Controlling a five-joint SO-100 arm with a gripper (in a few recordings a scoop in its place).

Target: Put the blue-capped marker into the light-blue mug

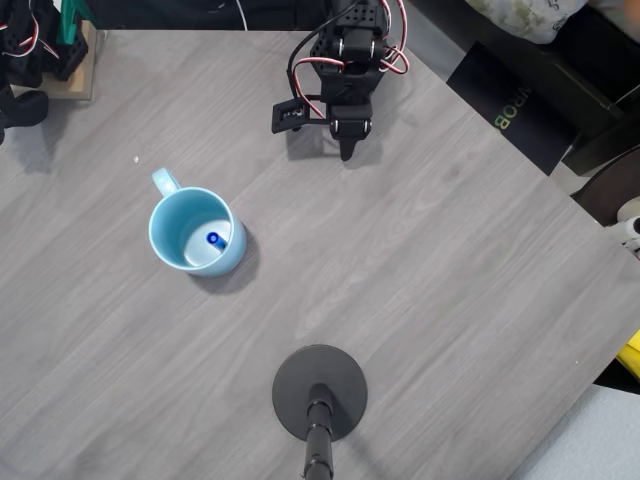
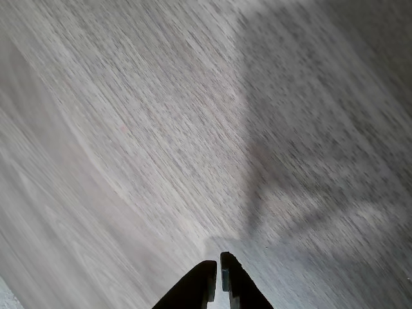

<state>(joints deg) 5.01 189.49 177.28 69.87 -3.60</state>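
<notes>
Robotics lab/workbench: grey desk [image 1: 450,300], cam stand [image 1: 320,392], spare servo arm [image 1: 30,60].

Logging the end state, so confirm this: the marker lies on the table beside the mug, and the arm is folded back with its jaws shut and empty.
Not quite. The overhead view shows the marker standing inside the mug, not on the table beside it. The rest holds: the arm is folded back, gripper jaws shut and empty.

Grey wood-grain table [image 1: 420,260] with light-blue mug [image 1: 170,245], round black stand base [image 1: 320,385].
</notes>
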